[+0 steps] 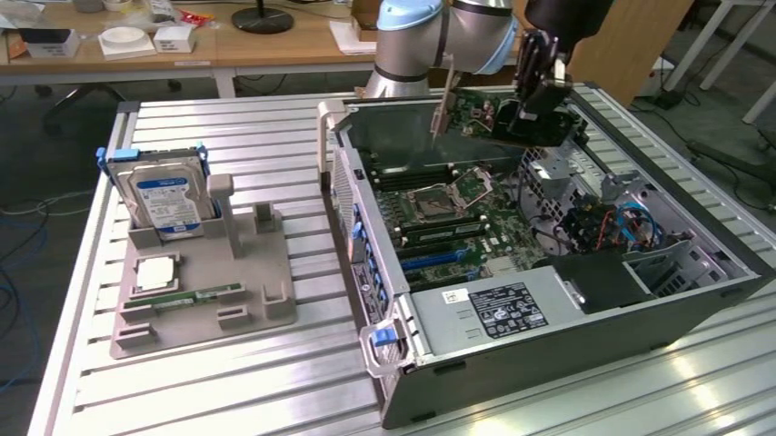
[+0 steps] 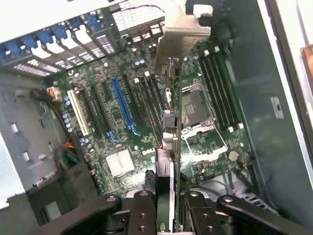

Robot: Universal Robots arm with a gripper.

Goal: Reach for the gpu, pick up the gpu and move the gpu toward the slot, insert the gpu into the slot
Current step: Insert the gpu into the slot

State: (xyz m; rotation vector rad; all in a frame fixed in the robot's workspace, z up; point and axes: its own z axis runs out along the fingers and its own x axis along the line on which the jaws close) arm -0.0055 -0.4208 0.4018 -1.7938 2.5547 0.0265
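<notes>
My gripper (image 1: 532, 111) hangs over the far end of the open computer case (image 1: 401, 363), shut on the gpu (image 1: 479, 116), a flat card tilted in the air with its silvery bracket (image 1: 438, 111) toward the exterior view's left. In the wrist view the gpu (image 2: 168, 147) shows edge-on between the black fingers (image 2: 143, 211) of the gripper (image 2: 170, 213), and its bracket (image 2: 183, 27) is at the far end. It floats above the green motherboard (image 2: 122, 142), over the black slots beside the CPU socket (image 2: 194, 105). The long blue slot (image 2: 122, 104) lies apart from the card, with blue slots (image 1: 439, 260) also seen from outside.
A grey fixture (image 1: 261, 304) on the slatted table holds a blue-labelled hard drive (image 1: 166, 202), a CPU chip (image 1: 158, 272) and a memory stick (image 1: 200, 297). Inside the case are a labelled power supply (image 1: 500, 309), a drive cage and cables (image 1: 612, 227). Desks stand behind.
</notes>
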